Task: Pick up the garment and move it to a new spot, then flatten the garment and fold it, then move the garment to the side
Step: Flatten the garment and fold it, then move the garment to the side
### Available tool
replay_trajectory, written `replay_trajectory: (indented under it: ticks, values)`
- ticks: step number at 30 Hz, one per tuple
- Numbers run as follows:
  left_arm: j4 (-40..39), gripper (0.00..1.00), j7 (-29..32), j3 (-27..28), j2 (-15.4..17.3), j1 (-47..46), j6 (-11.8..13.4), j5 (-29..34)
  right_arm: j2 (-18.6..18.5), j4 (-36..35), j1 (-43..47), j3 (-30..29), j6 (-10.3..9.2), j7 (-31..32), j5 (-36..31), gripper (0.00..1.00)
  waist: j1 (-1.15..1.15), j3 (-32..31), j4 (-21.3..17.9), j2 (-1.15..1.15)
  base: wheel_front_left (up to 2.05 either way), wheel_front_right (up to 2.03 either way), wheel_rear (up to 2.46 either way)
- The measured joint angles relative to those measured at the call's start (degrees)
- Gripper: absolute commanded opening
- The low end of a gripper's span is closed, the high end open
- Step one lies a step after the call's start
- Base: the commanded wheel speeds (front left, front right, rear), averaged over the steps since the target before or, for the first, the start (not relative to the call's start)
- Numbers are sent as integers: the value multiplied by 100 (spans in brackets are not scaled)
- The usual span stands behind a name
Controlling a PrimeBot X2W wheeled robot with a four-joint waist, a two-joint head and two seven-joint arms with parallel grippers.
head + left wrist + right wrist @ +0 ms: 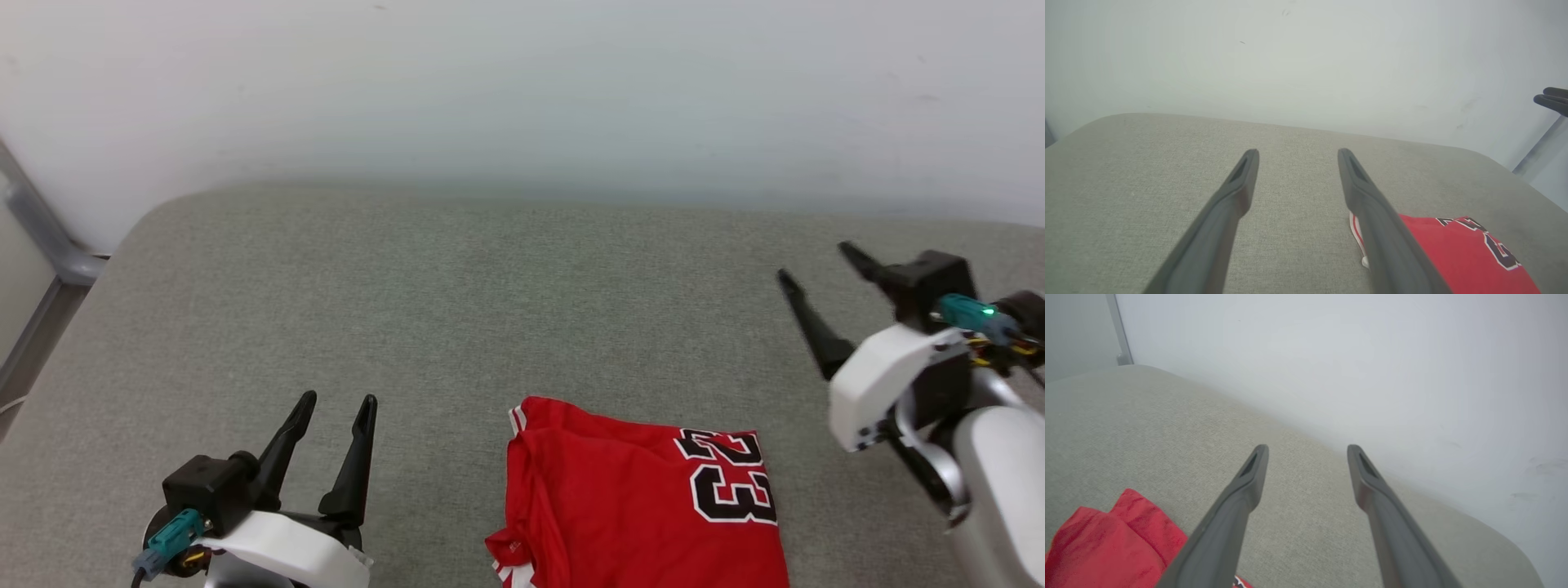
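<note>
Far left, we logged a grey metal frame against the pale wall. The left gripper sat low left over the grey padded surface, jaws released and empty; its wrist view showed bare fabric between the fingers. Bottom centre, the garment lay folded on the surface, red, "23" face up toward its right side, striped trim at its left edge, lower part cut off by the frame. Neither gripper touched it. We noted it beside the left gripper. At right, the right gripper pointed up-left, jaws spread, holding nothing, the garment off to its lower left.
</note>
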Motion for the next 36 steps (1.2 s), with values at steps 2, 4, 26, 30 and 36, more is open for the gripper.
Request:
replay_trajectory:
  ticks: [2, 4, 26, 30, 36]
  values:
    - [-45, 100, 0, 98, -66, 17, -49, 112, -211, -76, 43, -152, 0, -261, -166, 100, 0, -2, -63, 0, 0, 0, 0]
    - [-94, 100, 0, 216, -170, 37, -101, 223, -281, -142, 183, -410, 0, -489, -226, 100, 0, 0, -112, 0, 0, 0, 0]
    - [25, 100, 0, 1294, -1215, 524, -1121, 1385, 832, -1362, 2275, -1870, 1, -1524, -570, 100, 0, 85, -263, 0, 0, 0, 0]
    - [90, 100, 0, 1405, -1357, 498, -1276, 1556, 764, -1383, 2321, -1723, 1, -1059, -443, 100, 0, 162, -195, 0, 0, 0, 0]
    - [199, 100, 0, 1467, -1479, 420, -1411, 1639, 530, -1468, 2393, -1214, 2, 475, 123, 100, 0, 334, -88, 0, 0, 0, 0]
